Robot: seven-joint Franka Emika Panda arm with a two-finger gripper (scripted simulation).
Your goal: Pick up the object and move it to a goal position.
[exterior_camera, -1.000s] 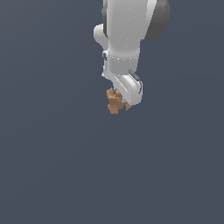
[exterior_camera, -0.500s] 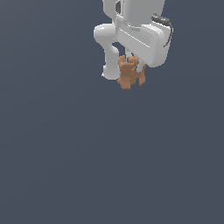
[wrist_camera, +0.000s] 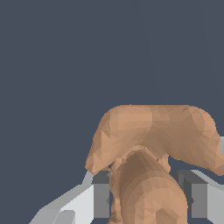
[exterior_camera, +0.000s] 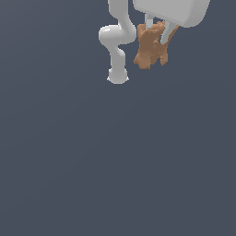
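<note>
Exterior view: the gripper (exterior_camera: 156,38), clamped on the object (exterior_camera: 150,46), has risen nearer the camera; transport underway.

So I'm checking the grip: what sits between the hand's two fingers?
The orange-brown object alone; the wrist view shows the hand clamped on its lower lobe, a finger pad on each side.

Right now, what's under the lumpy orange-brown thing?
Nothing shows beneath the matte orange-brown lumpy piece: only plain grey background, no surface touching it. The white tool clamps its upper part, covering that portion.
</note>
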